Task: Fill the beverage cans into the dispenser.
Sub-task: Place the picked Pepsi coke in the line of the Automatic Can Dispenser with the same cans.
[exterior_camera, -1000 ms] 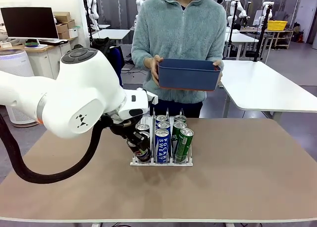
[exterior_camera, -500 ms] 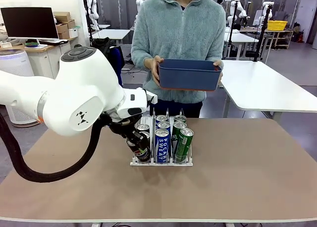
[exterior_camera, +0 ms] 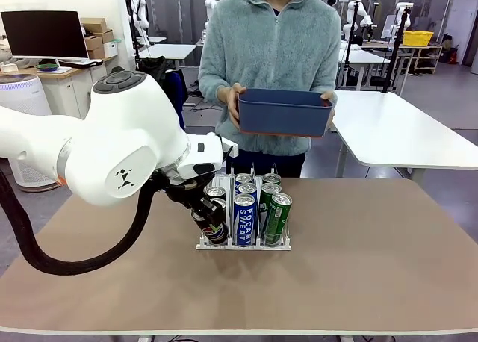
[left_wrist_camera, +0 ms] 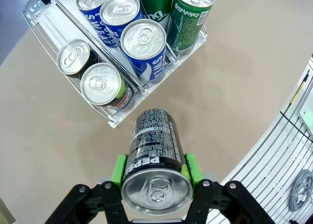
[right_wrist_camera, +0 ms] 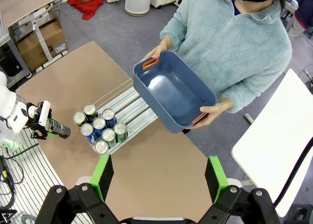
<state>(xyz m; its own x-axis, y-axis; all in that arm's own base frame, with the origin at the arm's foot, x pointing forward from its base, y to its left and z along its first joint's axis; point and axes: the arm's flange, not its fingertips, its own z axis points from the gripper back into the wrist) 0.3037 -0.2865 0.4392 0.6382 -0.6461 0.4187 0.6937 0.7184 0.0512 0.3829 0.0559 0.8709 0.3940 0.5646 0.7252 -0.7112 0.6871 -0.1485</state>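
Left gripper [left_wrist_camera: 155,171] pinches a black Pepsi can [left_wrist_camera: 154,160] between its green fingers [left_wrist_camera: 118,171], one pad on each side of the can body; the can lies tilted, silver top toward the wrist camera, its far end reaching toward the near left corner of the dispenser [left_wrist_camera: 113,120]. In the front view the same can [exterior_camera: 211,224] sits low at the front of the dispenser's left lane, partly hidden by the black gripper [exterior_camera: 203,211] and the big white left arm [exterior_camera: 112,148]; whether the can touches the rack or the desk [exterior_camera: 358,267] cannot be told. The dispenser [exterior_camera: 243,245] stands near the middle of the desk, closer to the far edge. It holds eight upright cans in the left wrist view: two Pepsi cans [left_wrist_camera: 100,84] in the left lane, three blue Pocari Sweat cans [left_wrist_camera: 144,45] in the middle lane, three green cans [left_wrist_camera: 193,11] in the right lane, the rearmost cut off by the picture's top edge. Labels on the rear cans are hard to read. Right gripper [right_wrist_camera: 159,177] hangs high above the desk with its fingers [right_wrist_camera: 101,177] spread wide, nothing between them. The person [exterior_camera: 272,51] stands at the far edge holding a blue bin [exterior_camera: 284,112] with both hands; in the right wrist view its inside [right_wrist_camera: 173,94] looks bare.
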